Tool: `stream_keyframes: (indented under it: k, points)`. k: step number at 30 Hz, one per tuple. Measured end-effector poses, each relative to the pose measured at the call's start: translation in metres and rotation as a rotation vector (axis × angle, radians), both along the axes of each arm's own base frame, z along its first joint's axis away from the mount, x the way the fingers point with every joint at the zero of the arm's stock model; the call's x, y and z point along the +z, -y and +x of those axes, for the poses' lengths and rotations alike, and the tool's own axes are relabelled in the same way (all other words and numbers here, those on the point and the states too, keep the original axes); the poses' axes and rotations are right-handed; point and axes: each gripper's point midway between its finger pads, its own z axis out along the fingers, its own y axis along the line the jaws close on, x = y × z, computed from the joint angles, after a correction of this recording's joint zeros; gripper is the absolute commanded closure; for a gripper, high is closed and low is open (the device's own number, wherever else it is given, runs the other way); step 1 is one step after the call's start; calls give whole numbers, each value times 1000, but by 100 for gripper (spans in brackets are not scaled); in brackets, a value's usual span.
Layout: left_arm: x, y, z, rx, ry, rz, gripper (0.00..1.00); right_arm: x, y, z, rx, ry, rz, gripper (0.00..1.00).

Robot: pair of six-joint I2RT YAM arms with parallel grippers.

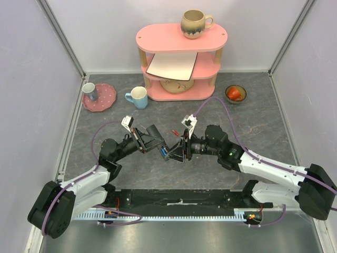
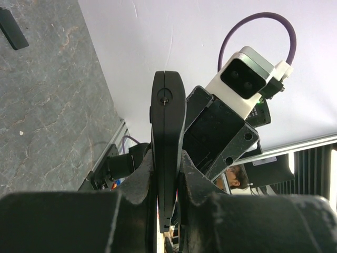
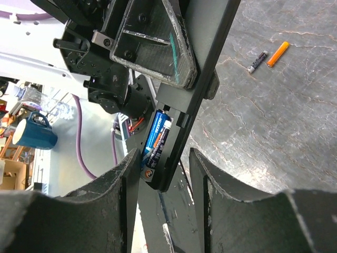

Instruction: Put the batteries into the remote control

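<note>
My left gripper (image 2: 167, 164) is shut on the remote control (image 2: 167, 121), a slim black bar held edge-on above the table (image 1: 131, 174). In the right wrist view the remote control (image 3: 210, 50) shows its open compartment with two batteries (image 3: 158, 138) in it, one blue and one dark. My right gripper (image 3: 164, 158) stands open around the remote's lower end. Its left finger (image 3: 124, 179) is close to the battery ends, and a gap remains on the right side. A dark battery (image 3: 257, 61) and an orange battery (image 3: 277, 54) lie loose on the table.
A small flat black piece (image 2: 11, 29) lies on the table away from the arms. At the back stand a pink shelf (image 1: 179, 39) with a mug (image 1: 195, 23) on top, a light mug (image 1: 138, 97), a pink plate (image 1: 105, 100) and a bowl (image 1: 235, 94).
</note>
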Motion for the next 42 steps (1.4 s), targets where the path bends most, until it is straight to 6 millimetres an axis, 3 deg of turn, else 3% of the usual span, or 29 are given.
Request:
stream_keyframes:
  k: [9,19,25,26,27,29,33,34,35,36,38,42]
  points:
    - [0,-1,-2,-2,3,-2,98,4,-7,7,3,-56,53,59]
    - [2,-2,-4,-2,17,-8,98,8,-12,10,6,-113,92,76]
    - [4,-2,-5,-1,24,-9,98,9,-13,9,17,-128,103,72]
    - [4,-2,-5,-1,25,-9,98,9,-13,9,19,-132,104,74]
    - [4,-2,-5,-1,26,-10,98,10,-13,9,22,-135,107,86]
    - [4,-2,-5,-1,26,-9,98,9,-13,7,32,-145,109,100]
    - [3,-2,-5,-1,28,-6,98,8,-14,7,43,-162,111,100]
    - [3,-2,-5,0,28,-4,98,7,-14,7,44,-167,111,100]
    - [3,-2,-5,0,28,-4,98,7,-14,7,46,-171,111,93]
    - [3,-2,-5,0,29,-4,98,7,-14,7,47,-174,113,78]
    - [3,-2,-5,-1,30,-3,98,8,-14,6,49,-184,115,59]
    - [4,-1,-9,-16,35,-4,98,9,-13,7,51,-208,123,50]
